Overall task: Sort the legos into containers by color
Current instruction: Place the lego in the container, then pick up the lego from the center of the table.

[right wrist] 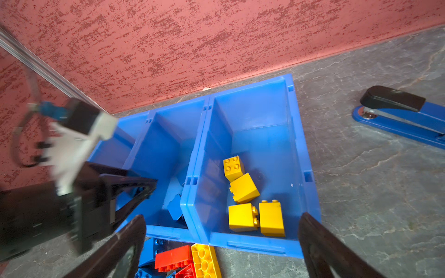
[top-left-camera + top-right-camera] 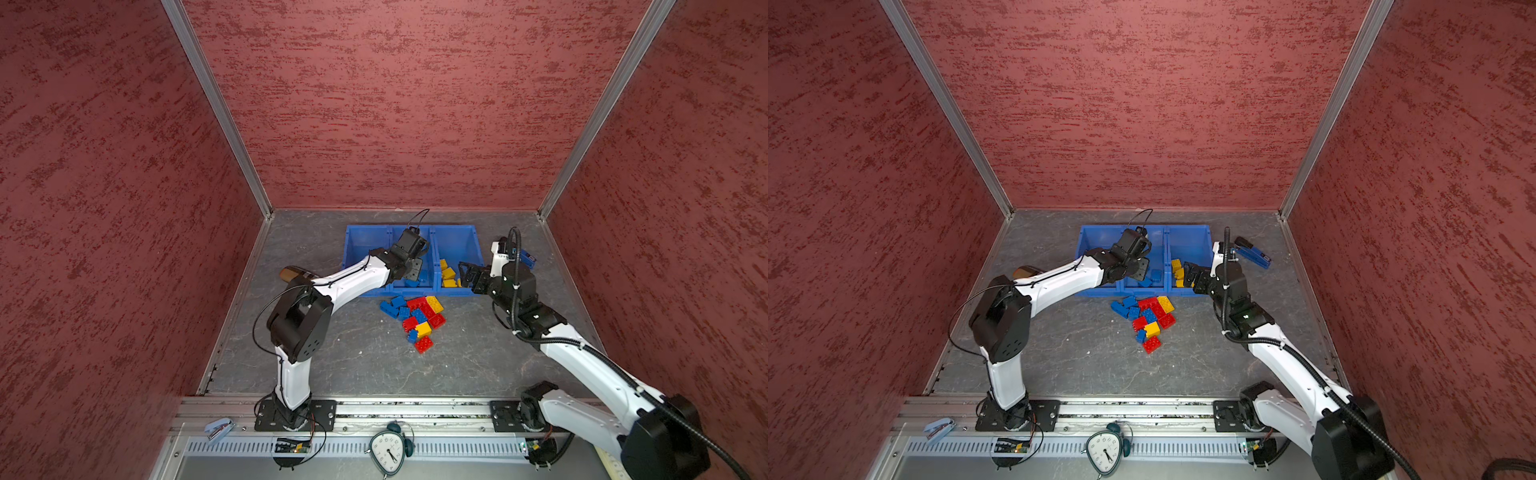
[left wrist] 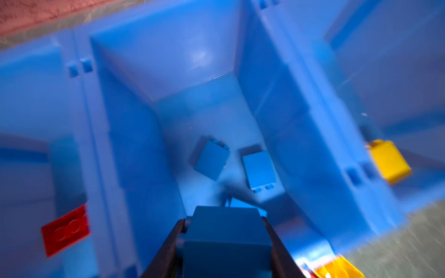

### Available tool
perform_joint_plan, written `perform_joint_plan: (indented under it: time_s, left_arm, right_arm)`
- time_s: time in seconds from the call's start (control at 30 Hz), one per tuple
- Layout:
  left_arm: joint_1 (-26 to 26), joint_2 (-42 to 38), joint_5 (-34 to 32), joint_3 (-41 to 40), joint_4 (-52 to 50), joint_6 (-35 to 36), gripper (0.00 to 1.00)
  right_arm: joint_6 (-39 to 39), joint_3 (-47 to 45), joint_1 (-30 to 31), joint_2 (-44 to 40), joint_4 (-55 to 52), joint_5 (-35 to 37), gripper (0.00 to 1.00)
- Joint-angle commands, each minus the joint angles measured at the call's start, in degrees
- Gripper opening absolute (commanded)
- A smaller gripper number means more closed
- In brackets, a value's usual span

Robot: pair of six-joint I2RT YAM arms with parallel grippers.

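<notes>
Legos (image 2: 415,320): chunky studded bricks in red, blue and yellow. They sit heaped loose on the grey table (image 2: 332,365), centre of frame in both top views, just below the near wall of the containers (image 2: 365,229). Containers: three joined blue open bins in a row, just above frame centre, at the far end of the table.

Bin contents:
- Middle bin: three loose blue bricks (image 3: 212,160) on the floor, near each other, not touching.
- Right-hand bin in the top views: four yellow bricks (image 1: 244,187), clustered toward the near wall.
- Left-hand bin: one red brick (image 3: 65,228), studs showing; the arm hides it in the top views.

Left gripper (image 3: 224,221): over the middle bin. Fingers (image 3: 175,235) are narrowed to a brick's width, pinching a blue brick (image 3: 226,240) by two opposite faces, above the bin floor. Wrist view is blurred.

Right gripper (image 1: 222,215): fingers (image 1: 130,238) spread wide, nothing between them, touching nothing. It is poised above the near wall of the right-hand bin.

Blue-black stapler (image 1: 397,113): on the table beside the right-hand bin, apart from it.
</notes>
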Motion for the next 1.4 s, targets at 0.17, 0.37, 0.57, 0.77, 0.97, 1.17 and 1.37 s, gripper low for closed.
perform_joint_plan:
  time_s: [0.17, 0.37, 0.57, 0.77, 0.97, 1.17, 1.37]
  left_arm:
    - [1.4, 8.1, 2.0, 8.6, -6.5, -2.7, 0.52]
    - [-1.4, 5.1, 1.9, 9.9, -7.3, 0.5, 0.71]
    - [-4.2, 0.2, 0.7, 10.3, -9.1, 0.2, 0.81]
    - [-6.2, -15.7, 3.7, -6.0, -0.3, -2.2, 1.0]
    - [-6.8, -33.2, 7.7, -26.4, 6.1, -7.1, 0.99]
    - [-5.2, -37.6, 9.3, -34.1, -1.4, -15.5, 1.0]
    - [-9.1, -30.7, 0.7, -28.2, -18.7, -38.3, 1.0]
  right_arm:
    - [-1.9, 1.1, -0.1, -0.8, -1.7, -4.2, 0.99]
    - [-4.5, 2.5, -0.1, -0.8, -4.3, -3.6, 0.99]
    - [-6.5, 3.4, -0.1, -0.3, -5.4, -5.6, 0.99]
    - [-10.4, 4.2, 0.4, 2.2, -8.0, -16.8, 0.99]
    - [-11.2, 3.2, 3.2, 4.3, -7.1, -18.8, 0.99]
    - [-10.8, 0.8, 5.7, 5.4, -4.2, -17.6, 0.99]
    - [-9.5, 0.3, 6.4, 5.8, -2.6, -12.8, 0.99]
